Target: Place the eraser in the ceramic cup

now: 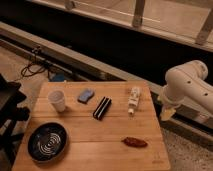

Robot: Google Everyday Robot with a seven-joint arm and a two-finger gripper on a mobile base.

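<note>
The eraser (pixel 102 108), a black block with a pale stripe, lies at an angle near the middle of the wooden table (pixel 100 150). The ceramic cup (pixel 57 100), small and white, stands upright at the table's back left, apart from the eraser. The white arm (pixel 187 85) is off the table's right edge. My gripper (pixel 167 114) hangs as a pale tip under the arm, beside the right edge. It is well to the right of the eraser and holds nothing that I can see.
A blue-grey pad (pixel 85 95) lies between cup and eraser. A white tube (pixel 133 99) lies at the back right. A reddish-brown oval thing (pixel 135 142) lies front right. A wide black bowl (pixel 47 141) sits front left. Cables (pixel 35 65) lie on the floor behind.
</note>
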